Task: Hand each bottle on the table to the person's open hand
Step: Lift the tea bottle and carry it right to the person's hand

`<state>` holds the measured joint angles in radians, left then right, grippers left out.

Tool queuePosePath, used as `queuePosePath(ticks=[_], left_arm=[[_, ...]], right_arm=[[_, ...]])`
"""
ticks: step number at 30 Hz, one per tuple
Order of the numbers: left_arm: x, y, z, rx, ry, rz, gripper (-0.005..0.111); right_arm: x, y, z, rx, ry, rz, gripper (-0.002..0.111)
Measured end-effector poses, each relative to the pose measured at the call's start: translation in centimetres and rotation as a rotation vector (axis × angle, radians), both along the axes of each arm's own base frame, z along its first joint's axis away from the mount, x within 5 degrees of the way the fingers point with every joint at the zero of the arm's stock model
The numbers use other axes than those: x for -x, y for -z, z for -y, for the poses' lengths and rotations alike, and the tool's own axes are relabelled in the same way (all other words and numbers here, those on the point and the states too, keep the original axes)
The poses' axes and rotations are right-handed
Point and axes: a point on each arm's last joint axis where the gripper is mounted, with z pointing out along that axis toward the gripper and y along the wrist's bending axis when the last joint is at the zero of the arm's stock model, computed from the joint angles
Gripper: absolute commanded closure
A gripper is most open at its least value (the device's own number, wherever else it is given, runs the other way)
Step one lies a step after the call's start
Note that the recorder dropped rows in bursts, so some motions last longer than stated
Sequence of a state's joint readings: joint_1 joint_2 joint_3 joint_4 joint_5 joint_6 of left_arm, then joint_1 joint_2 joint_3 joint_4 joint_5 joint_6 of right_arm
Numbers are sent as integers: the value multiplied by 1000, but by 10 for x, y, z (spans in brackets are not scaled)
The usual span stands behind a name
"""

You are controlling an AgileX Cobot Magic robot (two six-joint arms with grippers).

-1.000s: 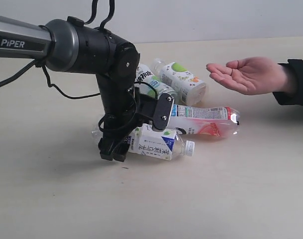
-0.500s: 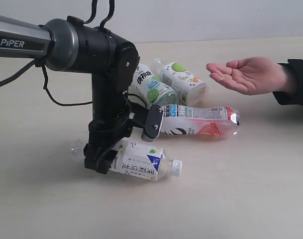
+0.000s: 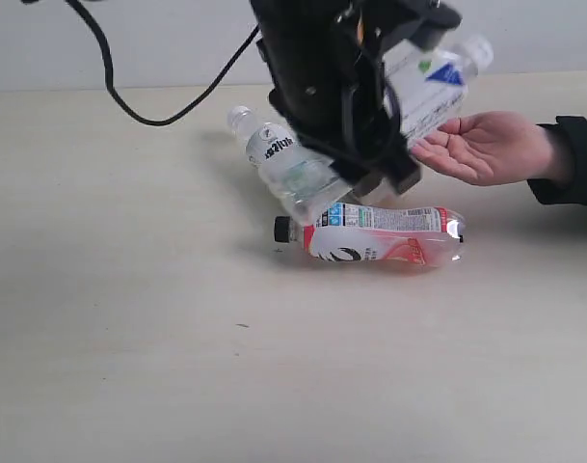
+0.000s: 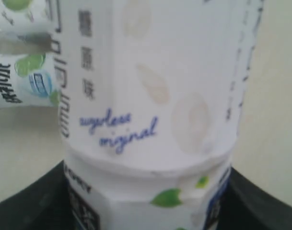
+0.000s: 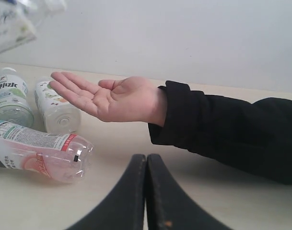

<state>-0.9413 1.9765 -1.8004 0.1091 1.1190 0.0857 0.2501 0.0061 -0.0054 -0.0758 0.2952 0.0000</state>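
Observation:
My left gripper (image 3: pixel 409 96) is shut on the white-blue label bottle (image 3: pixel 436 82) and holds it in the air just left of and above the person's open hand (image 3: pixel 486 145). That bottle (image 4: pixel 150 96) fills the left wrist view between the black fingers (image 4: pixel 30 206). The red-pink bottle (image 3: pixel 385 236) with a black cap lies on the table (image 3: pixel 129 338). One white-green bottle (image 3: pixel 279 159) lies behind it. The other white-green bottle (image 5: pixel 57 108) shows in the right wrist view under the hand (image 5: pixel 112 98). My right gripper (image 5: pixel 146 163) is shut and empty, well above the table.
The person's black sleeve (image 5: pixel 222 129) stretches across the table just beyond my right gripper. A black cable (image 3: pixel 129 96) hangs from the left arm. A pale wall (image 5: pixel 184 38) backs the table.
My left gripper has lifted the white-blue label bottle off the table and carried it up and to the right, close to the open hand. The red-pink bottle has not moved.

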Motion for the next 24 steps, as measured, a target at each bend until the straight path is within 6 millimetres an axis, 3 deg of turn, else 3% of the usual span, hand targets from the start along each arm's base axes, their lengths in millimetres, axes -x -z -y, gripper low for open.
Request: queuePosePath(ticks=[4, 12, 17, 24], left_arm=[[2, -38, 22, 346, -185, -83, 107], [4, -64, 49, 790, -283, -279, 107], [-20, -50, 50, 894, -401, -393, 107], [-73, -5, 50, 1032, -540, -691, 107]], right_arm=[[0, 0, 0, 0, 0, 0, 108], [0, 0, 0, 0, 0, 0, 108], [0, 0, 0, 0, 0, 0, 108], [0, 0, 0, 0, 0, 0, 108]])
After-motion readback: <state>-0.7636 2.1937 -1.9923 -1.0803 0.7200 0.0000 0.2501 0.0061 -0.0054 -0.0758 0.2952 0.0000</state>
